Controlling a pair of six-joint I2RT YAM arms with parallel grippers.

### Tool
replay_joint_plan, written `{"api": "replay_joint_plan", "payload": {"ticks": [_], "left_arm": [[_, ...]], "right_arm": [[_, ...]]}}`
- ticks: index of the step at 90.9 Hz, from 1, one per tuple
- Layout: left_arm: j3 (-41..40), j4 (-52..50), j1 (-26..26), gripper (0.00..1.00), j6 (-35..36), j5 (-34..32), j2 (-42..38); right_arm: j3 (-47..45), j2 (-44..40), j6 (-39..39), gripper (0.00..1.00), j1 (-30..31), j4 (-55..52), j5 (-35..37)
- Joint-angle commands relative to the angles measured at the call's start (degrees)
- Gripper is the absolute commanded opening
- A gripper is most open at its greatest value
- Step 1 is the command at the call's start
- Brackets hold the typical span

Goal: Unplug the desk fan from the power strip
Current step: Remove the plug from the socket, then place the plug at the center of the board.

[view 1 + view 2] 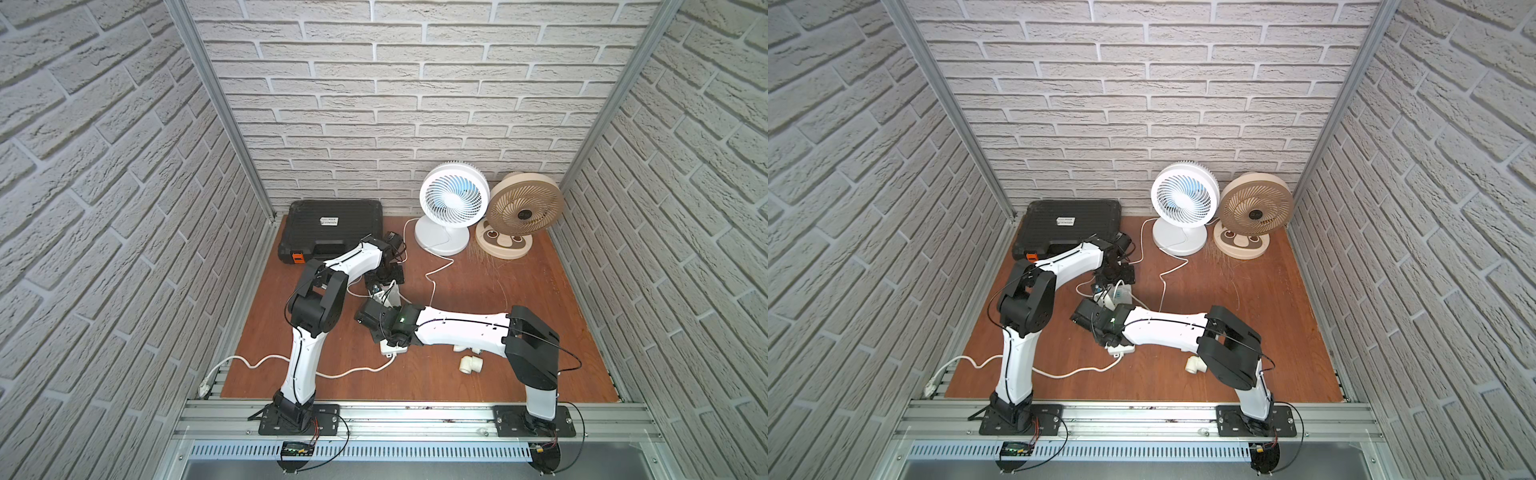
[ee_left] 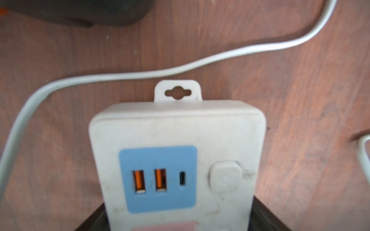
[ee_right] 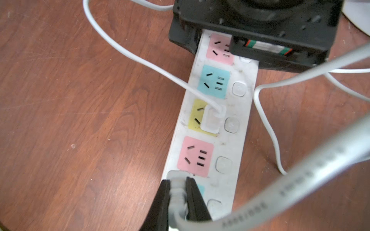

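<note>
The power strip (image 3: 236, 124) lies flat on the wooden table, white with pink, blue and yellow sockets. My left gripper (image 2: 180, 220) is shut on its USB end (image 2: 176, 128), one black finger on each long side. My right gripper (image 3: 178, 192) is shut on a grey plug (image 3: 177, 189) seated in a blue socket near the strip's other end; a thick grey cord (image 3: 300, 180) curls away from it. A small white plug (image 3: 212, 120) with a thin white cord sits in the yellow socket. The white desk fan (image 1: 453, 199) stands at the back, and its cord (image 1: 434, 274) trails toward the strip.
A beige fan (image 1: 524, 208) stands right of the white one. A black case (image 1: 330, 226) sits at the back left, close to my left arm. A white pipe fitting (image 1: 471, 365) lies under my right arm. The strip's own cord (image 1: 266, 359) snakes to the front left edge.
</note>
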Motion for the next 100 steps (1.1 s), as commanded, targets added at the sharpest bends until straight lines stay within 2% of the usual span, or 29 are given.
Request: {"api": "replay_joint_plan", "payload": {"ticks": [1, 21, 41, 68, 100], "left_arm": [[-3.0, 0.4, 0.2, 0.0, 0.5, 3.7, 4.6], [-3.2, 0.3, 0.2, 0.0, 0.5, 3.7, 4.3], [-3.2, 0.1, 0.4, 0.0, 0.7, 3.6, 3.8], [-3.6, 0.1, 0.4, 0.0, 0.8, 3.5, 3.4], [-4.3, 0.4, 0.4, 0.0, 0.6, 3.4, 3.0]], "right_arm": [[-1.3, -1.7, -1.1, 0.03, -0.6, -0.8, 2.4], [-5.7, -6.0, -0.9, 0.03, -2.8, 0.8, 0.8], [-11.4, -11.0, -1.0, 0.03, -8.6, 2.7, -1.8], [-18.1, -15.7, -3.0, 0.03, -21.0, 5.7, -6.0], [-22.4, -14.3, -6.7, 0.03, -35.9, 7.8, -8.7]]}}
